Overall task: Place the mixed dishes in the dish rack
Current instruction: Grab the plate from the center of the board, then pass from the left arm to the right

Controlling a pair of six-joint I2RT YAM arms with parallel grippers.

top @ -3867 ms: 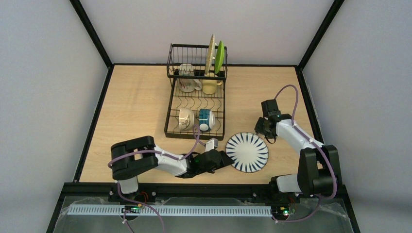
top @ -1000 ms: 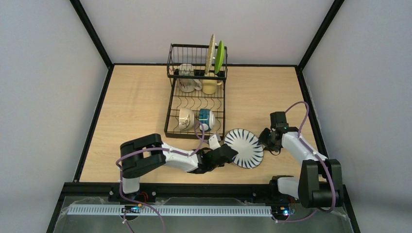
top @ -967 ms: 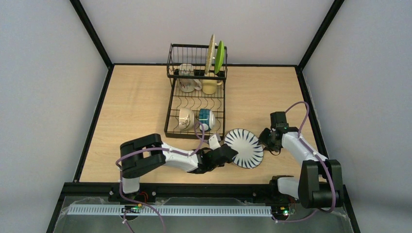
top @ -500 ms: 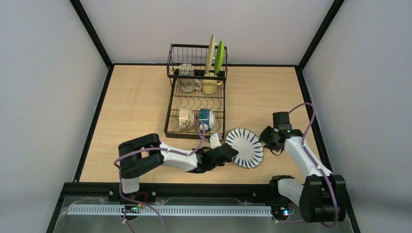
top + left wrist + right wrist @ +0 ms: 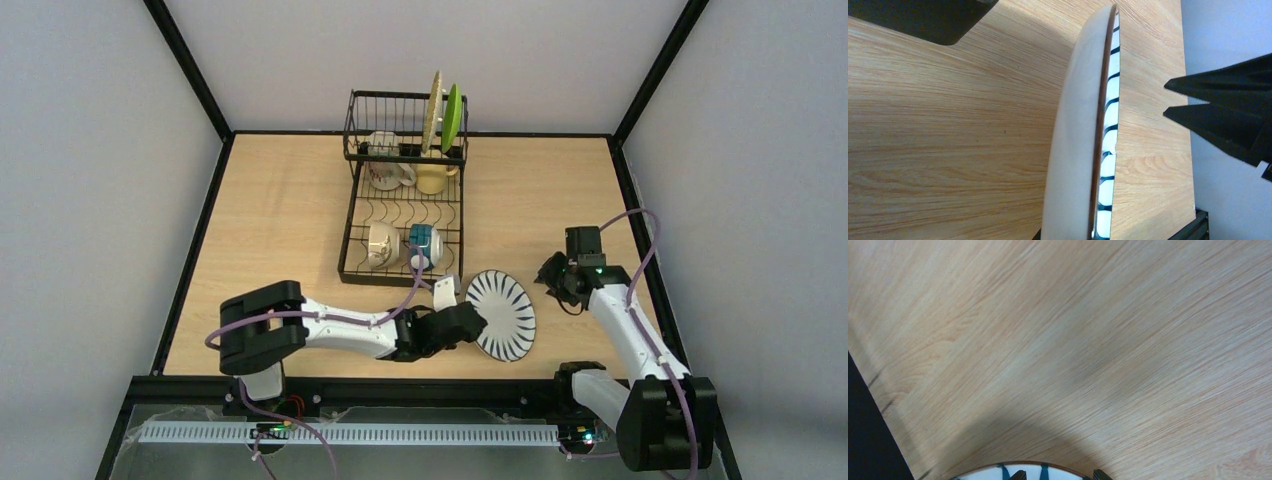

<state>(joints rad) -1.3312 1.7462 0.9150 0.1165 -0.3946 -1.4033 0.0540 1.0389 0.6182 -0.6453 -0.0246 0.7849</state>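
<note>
Our left gripper [image 5: 476, 320] is clamped on the left rim of the striped plate [image 5: 503, 315]. The plate tilts steeply near the worktop's [image 5: 280, 220] front edge, just beyond the near right corner of the dish rack [image 5: 400, 281]. Our right gripper [image 5: 553, 272] gapes empty near the right edge.

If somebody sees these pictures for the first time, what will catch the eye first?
First comes the striped plate, tipped up on its edge near the front centre of the table, with its rim in the left tool. Next is the black dish rack at the far middle, where a tan plate and a lime green plate stand upright.
</note>
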